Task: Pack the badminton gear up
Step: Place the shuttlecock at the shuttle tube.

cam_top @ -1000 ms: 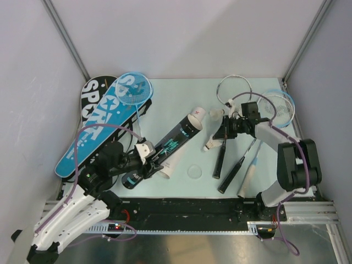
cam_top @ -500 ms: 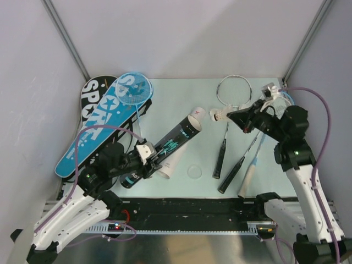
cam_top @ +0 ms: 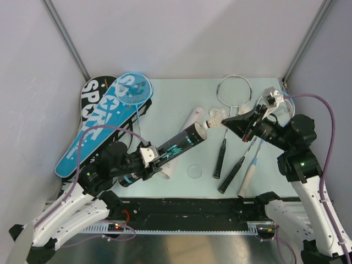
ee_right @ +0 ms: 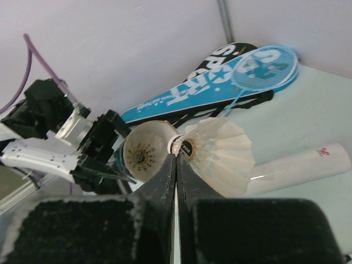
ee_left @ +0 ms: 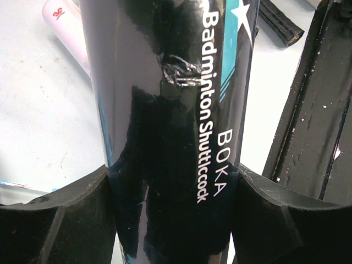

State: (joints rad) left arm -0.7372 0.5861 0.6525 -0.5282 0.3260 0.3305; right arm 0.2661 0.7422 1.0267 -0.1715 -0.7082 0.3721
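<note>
Nearest the bases, the black tube (cam_top: 179, 144) is being clamped around its lower body by the left gripper (cam_top: 147, 158), one finger on either side of the printed wall. It is being held off the table and tilted, its open mouth turned toward the right arm, evidently being offered as a steady target.

Just beyond, a white shuttlecock (cam_top: 215, 117) is being pinched at its feather end by the right gripper (cam_top: 228, 122), the fingers pressed tight together. The cork is being lined up just beside the tube's mouth, feathers trailing behind, and it is not yet inside. Whether the two are touching cannot be told. The cork-first hold is being read as deliberate, so the skirt can follow the nose down the bore.

Further back, the white tube (cam_top: 195, 114) is lying flat on the table behind the black one. The loose rackets (cam_top: 220, 157) are lying to the right, handles toward the near edge.

Farthest left, the blue racket (cam_top: 133, 88) is resting on the blue cover (cam_top: 93, 132), which is overlapping the black cover (cam_top: 92, 88), all seemingly being left for a later step
</note>
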